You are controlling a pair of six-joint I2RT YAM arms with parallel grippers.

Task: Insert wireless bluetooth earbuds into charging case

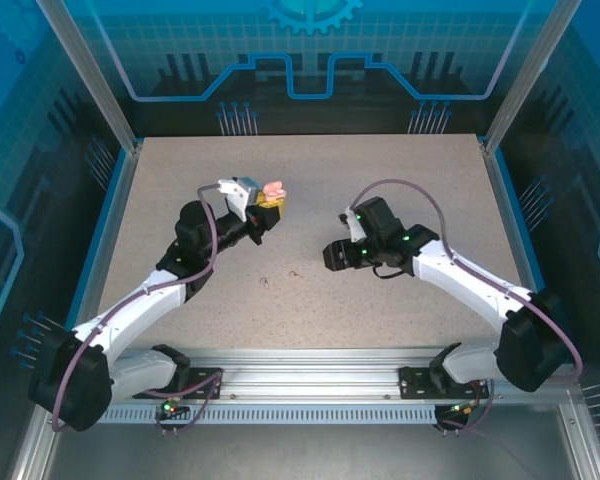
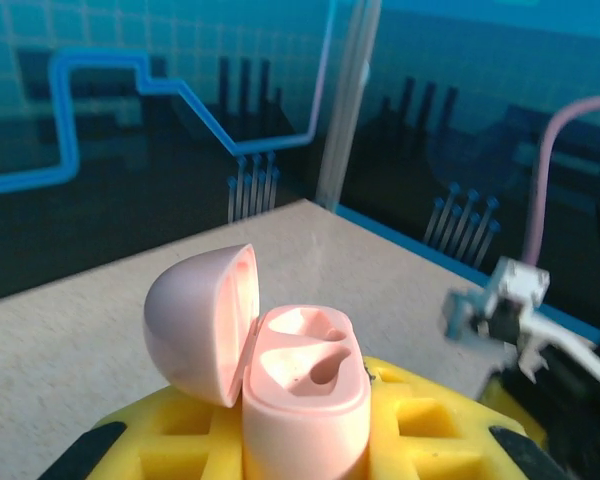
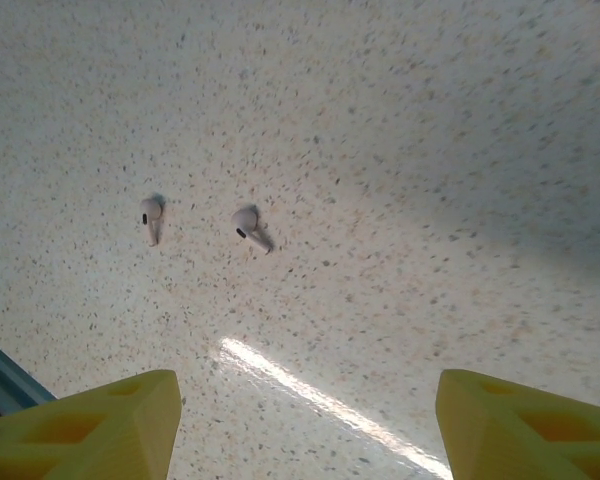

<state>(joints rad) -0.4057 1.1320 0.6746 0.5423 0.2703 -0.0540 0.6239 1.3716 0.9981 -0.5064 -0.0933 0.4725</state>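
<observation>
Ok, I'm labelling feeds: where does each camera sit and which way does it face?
Top external: above and behind the left arm and right arm, looking down on the table; both arms show.
Left wrist: on the left arm, facing out toward the back wall; left gripper shut on the open pink case.
Right wrist: facing down at the table and two earbuds; right gripper open, its yellow fingers at the bottom corners.
Shared: top external also shows the pink case.
</observation>
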